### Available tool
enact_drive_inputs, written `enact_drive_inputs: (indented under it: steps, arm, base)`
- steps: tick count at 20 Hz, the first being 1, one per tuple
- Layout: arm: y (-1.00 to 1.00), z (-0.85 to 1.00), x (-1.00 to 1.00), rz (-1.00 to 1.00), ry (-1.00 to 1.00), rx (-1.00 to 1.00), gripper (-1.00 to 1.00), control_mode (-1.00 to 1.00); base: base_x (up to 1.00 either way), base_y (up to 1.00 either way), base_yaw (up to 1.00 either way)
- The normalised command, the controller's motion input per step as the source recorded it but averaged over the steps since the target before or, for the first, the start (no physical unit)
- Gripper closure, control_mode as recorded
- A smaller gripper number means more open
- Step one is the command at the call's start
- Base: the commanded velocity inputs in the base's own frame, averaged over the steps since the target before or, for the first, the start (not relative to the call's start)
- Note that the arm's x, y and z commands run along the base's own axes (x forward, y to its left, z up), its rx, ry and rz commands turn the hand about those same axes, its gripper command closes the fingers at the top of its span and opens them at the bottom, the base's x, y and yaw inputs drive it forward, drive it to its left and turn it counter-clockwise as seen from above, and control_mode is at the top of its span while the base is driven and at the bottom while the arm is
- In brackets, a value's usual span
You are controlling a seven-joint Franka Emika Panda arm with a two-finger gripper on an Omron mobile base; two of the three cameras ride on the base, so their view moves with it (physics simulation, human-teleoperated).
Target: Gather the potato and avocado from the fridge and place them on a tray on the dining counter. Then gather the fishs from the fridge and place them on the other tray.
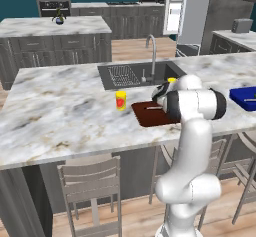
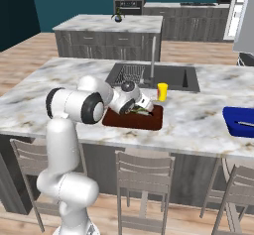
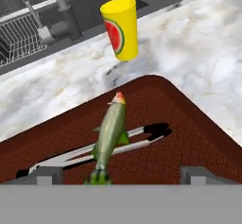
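Observation:
The dark reddish-brown tray point(image 3: 189, 138) point(image 1: 145, 117) point(image 2: 151, 122) lies on the marbled dining counter point(image 1: 65, 111) in front of the sink. A slender grey-green fish point(image 3: 110, 135) point(image 2: 139, 111) rests on it, lying across a pair of grey-and-black tongs point(image 3: 142, 140) point(image 1: 154, 108). My gripper point(image 3: 121, 173) point(image 2: 142, 105) hovers low over this tray, open, its fingertips point(image 3: 46, 174) well clear on either side of the fish's tail. The bright blue tray point(image 1: 244, 100) point(image 2: 238, 121) sits further right on the counter. The grey fridge point(image 1: 192, 16) stands at the back. The potato and avocado are out of view.
A yellow cup point(image 3: 121, 29) point(image 1: 120, 101) point(image 2: 162, 91) with a watermelon print stands just beyond the brown tray. Behind it are the inset sink point(image 1: 127, 75) point(image 2: 173, 76) with a dish rack and the faucet point(image 1: 151, 56). Stools point(image 1: 92, 186) line the counter's near side.

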Motion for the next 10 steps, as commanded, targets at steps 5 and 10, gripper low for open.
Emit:
enact_drive_inputs:
  steps: [5, 10]
  arm:
    - [0.18, 0.68, -1.00, 0.04, -0.22, -0.02, -1.00, -1.00]
    - [0.16, 0.76, -1.00, 0.02, 0.00, -0.08, -1.00, -1.00]
  base:
    - [0.00, 0.00, 0.00]
    - [0.00, 0.00, 0.00]
